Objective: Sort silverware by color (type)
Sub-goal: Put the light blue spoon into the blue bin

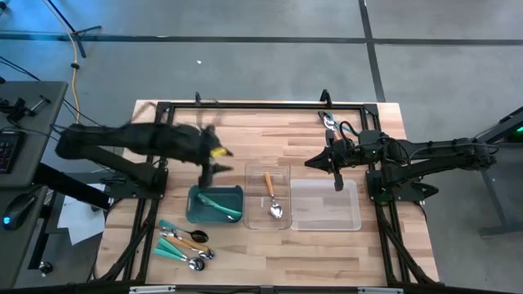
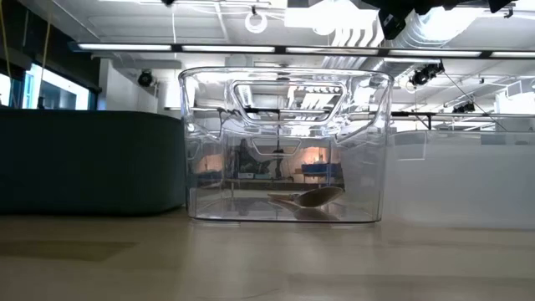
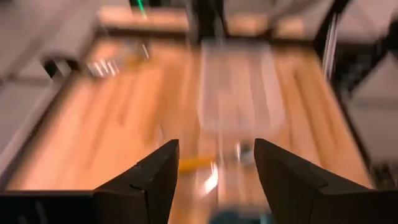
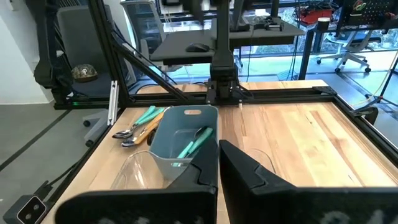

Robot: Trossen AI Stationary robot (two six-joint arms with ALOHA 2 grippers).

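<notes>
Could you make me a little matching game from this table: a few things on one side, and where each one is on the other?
Things:
1. orange-handled spoon
2. teal utensils
3. spoon pile
4. right gripper

Places:
A. in the teal bin
B. loose on the table
C. in the middle clear tray
D. over the right clear tray

Pairs: 1-C, 2-A, 3-B, 4-D

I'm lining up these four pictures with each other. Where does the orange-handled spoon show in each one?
High view: orange-handled spoon lies in the middle clear tray, right of the teal bin.
Low view: only its bowl shows, low inside the clear tray.
Left wrist view: a blurred orange streak between the fingers, probably it.
Right wrist view: not in it.
Shared landmark: the clear tray.
</notes>
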